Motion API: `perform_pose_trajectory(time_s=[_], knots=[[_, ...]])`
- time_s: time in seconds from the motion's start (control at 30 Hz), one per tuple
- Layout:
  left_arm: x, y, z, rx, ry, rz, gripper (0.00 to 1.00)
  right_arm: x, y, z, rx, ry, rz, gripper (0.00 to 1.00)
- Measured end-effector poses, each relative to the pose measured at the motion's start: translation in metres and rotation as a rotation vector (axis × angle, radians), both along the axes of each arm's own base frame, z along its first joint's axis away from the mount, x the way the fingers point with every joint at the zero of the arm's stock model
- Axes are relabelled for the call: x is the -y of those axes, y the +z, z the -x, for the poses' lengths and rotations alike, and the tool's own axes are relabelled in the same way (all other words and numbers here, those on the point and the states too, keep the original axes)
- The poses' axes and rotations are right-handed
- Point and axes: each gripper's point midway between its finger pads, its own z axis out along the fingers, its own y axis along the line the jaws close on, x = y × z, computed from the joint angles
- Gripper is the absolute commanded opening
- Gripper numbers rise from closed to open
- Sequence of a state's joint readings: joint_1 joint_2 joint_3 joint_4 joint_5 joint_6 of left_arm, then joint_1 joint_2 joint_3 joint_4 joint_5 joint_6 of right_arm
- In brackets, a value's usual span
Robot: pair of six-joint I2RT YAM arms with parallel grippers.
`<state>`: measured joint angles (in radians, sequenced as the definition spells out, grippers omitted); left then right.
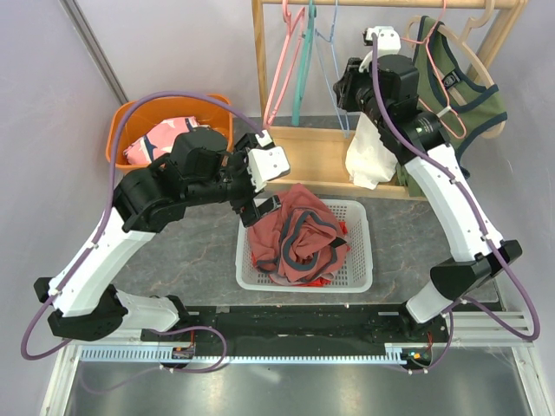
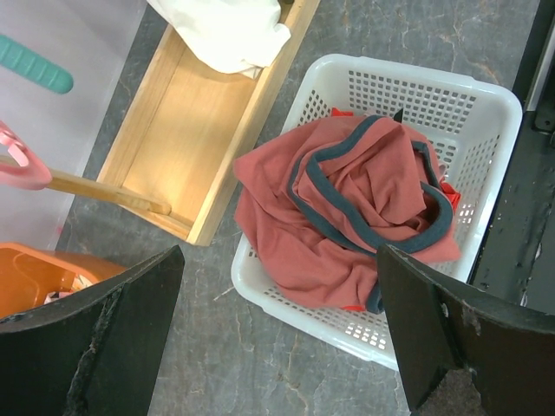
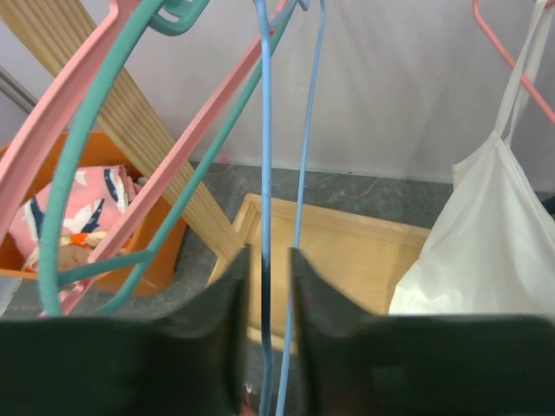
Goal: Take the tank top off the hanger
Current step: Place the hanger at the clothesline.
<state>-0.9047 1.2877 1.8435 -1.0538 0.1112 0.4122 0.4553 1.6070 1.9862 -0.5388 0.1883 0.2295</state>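
Note:
A red tank top (image 1: 295, 234) with dark teal trim lies bunched in a white basket (image 1: 360, 282), off any hanger. It also shows in the left wrist view (image 2: 338, 208). My left gripper (image 1: 256, 186) hangs open and empty just above the basket's left edge (image 2: 282, 338). My right gripper (image 1: 340, 87) is up at the clothes rack, partly open at the thin blue hanger (image 3: 264, 173), whose wires run between its fingers (image 3: 269, 286). The blue hanger (image 1: 325, 43) is bare.
Pink (image 3: 61, 121) and teal (image 3: 78, 165) hangers hang left of the blue one. A white garment (image 1: 368, 156) and a green top (image 1: 460, 87) hang at the right. The wooden rack base (image 1: 316, 152) lies behind the basket. An orange bin (image 1: 130, 121) stands at the far left.

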Motion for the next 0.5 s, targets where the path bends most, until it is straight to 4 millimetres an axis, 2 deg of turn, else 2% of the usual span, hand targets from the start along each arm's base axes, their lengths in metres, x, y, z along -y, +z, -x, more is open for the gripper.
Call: perform_pose_trajectory(time_s=[0.1, 0.2, 0.3, 0.43, 0.5], knots=[[-0.001, 0.003, -0.001, 0.01, 0.003, 0.003, 0.99, 0.004, 0.005, 0.009, 0.003, 0.008, 0.01, 0.58], [-0.002, 0.005, -0.003, 0.027, 0.007, -0.003, 0.99, 0.022, 0.017, 0.021, 0.015, -0.008, 0.026, 0.61], [-0.004, 0.005, -0.005, 0.043, 0.013, -0.013, 0.99, 0.06, 0.042, 0.028, 0.067, -0.09, 0.022, 0.71], [-0.004, 0.007, -0.007, 0.07, -0.002, -0.023, 0.99, 0.118, 0.071, 0.042, 0.14, -0.245, 0.015, 0.74], [-0.004, 0.013, -0.007, 0.092, -0.01, -0.022, 0.99, 0.134, 0.08, 0.048, 0.163, -0.293, 0.009, 0.75]])
